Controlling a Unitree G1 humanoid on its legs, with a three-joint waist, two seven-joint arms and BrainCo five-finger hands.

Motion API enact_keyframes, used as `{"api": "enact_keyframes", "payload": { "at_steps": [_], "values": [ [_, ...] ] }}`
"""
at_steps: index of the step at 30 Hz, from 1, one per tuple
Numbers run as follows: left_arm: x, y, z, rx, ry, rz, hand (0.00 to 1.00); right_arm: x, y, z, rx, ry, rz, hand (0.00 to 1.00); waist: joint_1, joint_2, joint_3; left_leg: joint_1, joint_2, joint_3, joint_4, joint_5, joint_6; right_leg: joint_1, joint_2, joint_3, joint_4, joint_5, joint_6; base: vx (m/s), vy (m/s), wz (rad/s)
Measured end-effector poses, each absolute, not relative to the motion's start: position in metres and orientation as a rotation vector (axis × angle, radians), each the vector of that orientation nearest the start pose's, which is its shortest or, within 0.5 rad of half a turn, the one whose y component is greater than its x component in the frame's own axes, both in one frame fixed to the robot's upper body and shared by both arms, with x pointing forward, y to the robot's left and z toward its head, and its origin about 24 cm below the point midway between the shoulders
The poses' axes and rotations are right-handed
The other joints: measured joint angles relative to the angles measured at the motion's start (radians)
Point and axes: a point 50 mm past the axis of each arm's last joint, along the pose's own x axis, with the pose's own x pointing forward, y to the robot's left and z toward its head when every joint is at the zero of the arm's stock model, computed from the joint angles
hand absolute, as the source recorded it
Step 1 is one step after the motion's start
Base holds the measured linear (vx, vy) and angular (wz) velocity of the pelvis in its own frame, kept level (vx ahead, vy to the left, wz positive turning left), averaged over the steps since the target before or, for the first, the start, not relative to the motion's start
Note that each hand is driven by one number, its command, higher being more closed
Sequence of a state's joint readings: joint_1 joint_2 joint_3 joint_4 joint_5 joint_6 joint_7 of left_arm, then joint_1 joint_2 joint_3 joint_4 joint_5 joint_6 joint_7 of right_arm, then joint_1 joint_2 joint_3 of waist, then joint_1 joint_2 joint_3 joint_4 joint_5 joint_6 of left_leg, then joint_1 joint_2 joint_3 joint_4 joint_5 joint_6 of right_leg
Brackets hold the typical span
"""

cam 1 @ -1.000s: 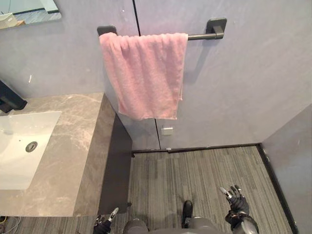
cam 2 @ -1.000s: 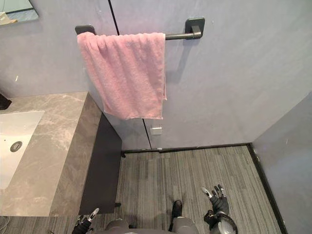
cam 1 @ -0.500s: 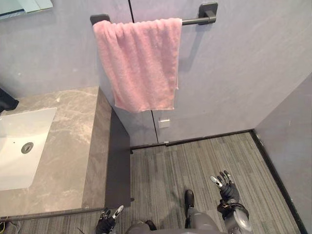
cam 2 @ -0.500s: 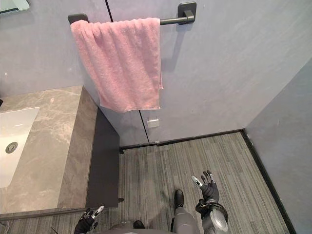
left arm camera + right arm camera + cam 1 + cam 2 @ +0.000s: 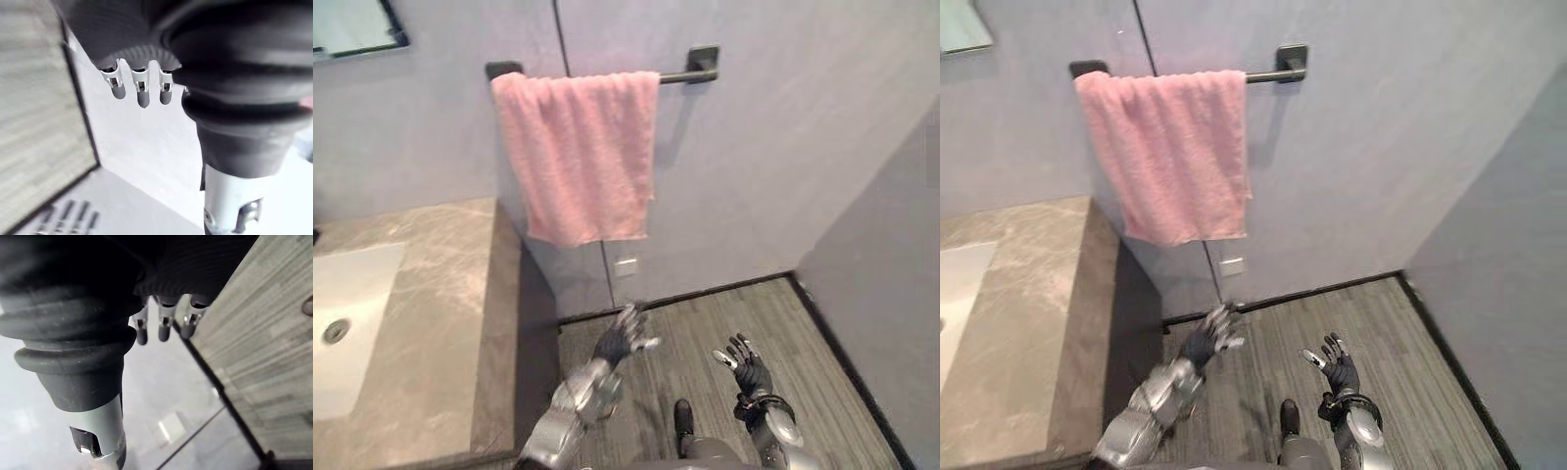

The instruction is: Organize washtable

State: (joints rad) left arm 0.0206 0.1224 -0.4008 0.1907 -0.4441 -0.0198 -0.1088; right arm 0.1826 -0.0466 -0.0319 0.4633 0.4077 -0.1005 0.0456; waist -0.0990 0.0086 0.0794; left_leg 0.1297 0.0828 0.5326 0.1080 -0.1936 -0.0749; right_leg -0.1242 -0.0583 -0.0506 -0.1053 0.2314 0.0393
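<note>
A pink towel hangs over a dark wall rail above the end of the marble washtable. My left hand is raised in mid-air below the towel's lower edge, fingers straight, holding nothing. My right hand hovers lower over the floor to the right, fingers spread and empty. The left wrist view shows the left hand's fingers extended toward the grey wall. In the right wrist view the right hand's fingers also point at the wall.
A white sink with a drain is set into the washtable at the left. A mirror corner shows at the upper left. A small white wall plate sits below the towel. Grey walls meet at the right over striped flooring.
My left arm has risen from the bottom edge up toward the towel. The right hand lifted slightly. The camera has shifted, so the whole scene sits differently.
</note>
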Motion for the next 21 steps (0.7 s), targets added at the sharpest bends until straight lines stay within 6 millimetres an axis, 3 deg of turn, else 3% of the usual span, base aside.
{"api": "enact_keyframes", "payload": {
  "at_steps": [6,12,15,18,21],
  "values": [
    [0.222,0.062,-0.017,-0.375,0.334,-0.484,0.00,0.162,-0.179,-0.100,0.351,0.587,-0.194,0.00,0.001,0.053,0.005,0.020,0.016,-0.007,-0.017,-0.001,0.000,0.000,0.014,-0.005,-0.001,-0.025,0.000,0.04,-0.008,-0.08],
    [0.220,0.052,-0.023,-0.391,0.381,-0.491,0.00,0.167,-0.171,-0.102,0.332,0.604,-0.149,0.00,-0.002,0.067,0.005,0.044,0.036,-0.008,-0.026,-0.001,-0.002,0.023,0.029,-0.039,-0.001,-0.041,-0.012,0.01,-0.030,0.02],
    [0.235,0.065,-0.015,-0.404,0.335,-0.407,0.00,0.165,-0.171,-0.103,0.331,0.609,-0.154,0.00,-0.001,0.068,0.005,0.044,0.041,-0.014,-0.027,0.002,-0.006,0.027,0.029,-0.062,-0.001,-0.044,-0.015,-0.02,-0.014,0.07],
    [0.262,0.100,0.004,-0.419,0.229,-0.232,0.00,0.159,-0.174,-0.104,0.332,0.618,-0.168,0.00,-0.002,0.074,0.005,0.050,0.045,-0.026,-0.032,0.005,-0.011,0.037,0.028,-0.084,-0.001,-0.048,-0.018,-0.02,-0.006,0.11],
    [0.279,0.138,0.039,-0.397,0.053,-0.116,0.00,0.154,-0.182,-0.098,0.324,0.585,-0.194,0.00,0.002,0.074,0.005,0.044,0.039,-0.044,-0.040,0.010,-0.014,0.036,0.023,-0.095,-0.001,-0.045,-0.023,-0.03,0.006,0.12]
  ]
}}
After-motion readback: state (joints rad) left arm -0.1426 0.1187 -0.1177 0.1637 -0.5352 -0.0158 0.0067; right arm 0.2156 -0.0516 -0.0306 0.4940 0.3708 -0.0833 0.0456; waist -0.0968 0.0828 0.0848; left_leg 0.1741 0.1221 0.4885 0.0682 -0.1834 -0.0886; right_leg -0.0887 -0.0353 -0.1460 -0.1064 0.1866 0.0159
